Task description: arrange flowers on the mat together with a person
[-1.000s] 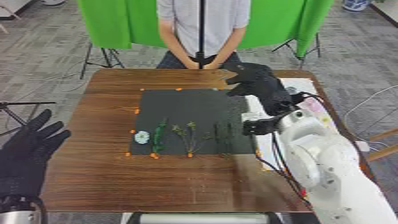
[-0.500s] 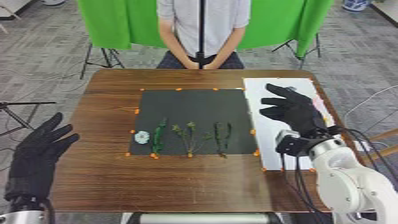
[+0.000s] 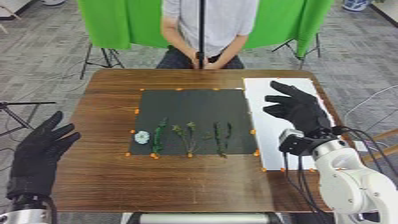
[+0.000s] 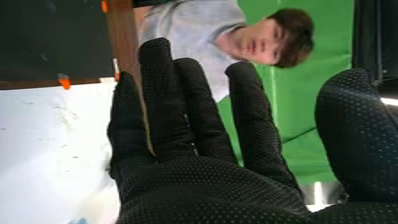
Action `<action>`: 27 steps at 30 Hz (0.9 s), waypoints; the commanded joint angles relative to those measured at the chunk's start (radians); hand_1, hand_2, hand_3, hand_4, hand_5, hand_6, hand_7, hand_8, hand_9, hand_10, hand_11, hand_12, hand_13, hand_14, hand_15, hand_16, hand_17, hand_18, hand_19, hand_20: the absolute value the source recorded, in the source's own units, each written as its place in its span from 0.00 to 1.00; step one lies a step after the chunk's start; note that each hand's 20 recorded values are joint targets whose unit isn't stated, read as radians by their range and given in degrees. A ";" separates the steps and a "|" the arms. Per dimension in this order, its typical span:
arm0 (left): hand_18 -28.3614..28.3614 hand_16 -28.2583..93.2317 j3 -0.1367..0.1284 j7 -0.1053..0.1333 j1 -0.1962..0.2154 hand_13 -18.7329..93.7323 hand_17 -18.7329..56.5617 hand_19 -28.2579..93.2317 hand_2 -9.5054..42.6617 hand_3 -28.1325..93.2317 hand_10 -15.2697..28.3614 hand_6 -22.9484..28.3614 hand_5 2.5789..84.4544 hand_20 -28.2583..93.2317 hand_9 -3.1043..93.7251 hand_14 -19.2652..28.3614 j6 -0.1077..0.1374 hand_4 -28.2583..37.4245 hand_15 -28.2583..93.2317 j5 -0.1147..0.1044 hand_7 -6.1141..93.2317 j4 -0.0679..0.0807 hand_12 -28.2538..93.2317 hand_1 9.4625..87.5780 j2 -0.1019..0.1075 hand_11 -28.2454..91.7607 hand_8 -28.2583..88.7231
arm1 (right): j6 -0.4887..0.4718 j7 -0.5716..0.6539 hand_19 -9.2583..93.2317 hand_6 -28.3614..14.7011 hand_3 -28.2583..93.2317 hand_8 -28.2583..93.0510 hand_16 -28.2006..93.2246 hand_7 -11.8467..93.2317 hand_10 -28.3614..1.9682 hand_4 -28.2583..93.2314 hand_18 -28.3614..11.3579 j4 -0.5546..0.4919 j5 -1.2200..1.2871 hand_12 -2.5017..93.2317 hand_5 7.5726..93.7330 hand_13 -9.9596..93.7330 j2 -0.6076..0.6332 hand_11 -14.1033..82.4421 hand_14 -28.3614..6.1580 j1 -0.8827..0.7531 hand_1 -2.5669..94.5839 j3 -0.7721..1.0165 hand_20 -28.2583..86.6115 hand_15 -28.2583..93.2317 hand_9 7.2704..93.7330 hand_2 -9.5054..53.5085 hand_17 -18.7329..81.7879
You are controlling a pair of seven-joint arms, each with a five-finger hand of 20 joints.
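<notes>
Several green sprigs (image 3: 158, 139) and one pale flower (image 3: 142, 137) are being displayed on the dark mat (image 3: 191, 107), just below the frame's centre, presumably spaced for balance, while the left hand (image 3: 35, 157) and right hand (image 3: 304, 112), the latter spread wide, are being held clear at either side.

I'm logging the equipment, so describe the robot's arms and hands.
The right arm is white, with rounded casings and a silvery ring near the wrist; black cables run beside it. The right hand wears a black fabric glove textured with tiny pale dots. The left hand has a black glove too, on a white arm.
</notes>
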 commanded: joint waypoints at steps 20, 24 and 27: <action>0.88 0.14 0.006 0.008 0.013 0.38 0.12 0.65 0.29 0.89 0.79 0.59 0.42 0.33 0.39 0.96 0.004 0.00 0.70 -0.007 0.19 0.002 0.31 0.14 0.006 0.46 0.16 | 0.004 -0.011 0.60 0.64 0.86 0.14 0.30 0.23 0.29 0.03 0.13 0.004 0.012 0.18 0.45 0.49 0.007 0.31 0.23 0.001 0.24 0.000 0.38 0.67 0.47 0.25 0.26; 0.88 0.14 0.008 0.000 0.007 0.38 0.12 0.65 0.29 0.89 0.80 0.59 0.41 0.32 0.39 0.96 0.005 0.00 0.70 -0.002 0.20 0.002 0.31 0.14 0.003 0.46 0.16 | 0.008 -0.008 0.60 0.64 0.86 0.14 0.30 0.23 0.29 0.03 0.13 0.004 0.018 0.18 0.45 0.49 0.008 0.31 0.24 -0.002 0.24 0.000 0.38 0.67 0.47 0.25 0.26; 0.88 0.14 0.010 0.000 0.005 0.38 0.12 0.65 0.29 0.89 0.80 0.59 0.41 0.32 0.39 0.96 0.006 0.00 0.70 -0.003 0.20 0.002 0.31 0.15 0.003 0.46 0.16 | 0.011 -0.009 0.60 0.64 0.86 0.14 0.30 0.23 0.29 0.03 0.13 0.005 0.018 0.18 0.46 0.49 0.008 0.31 0.24 -0.003 0.24 0.000 0.38 0.67 0.47 0.25 0.26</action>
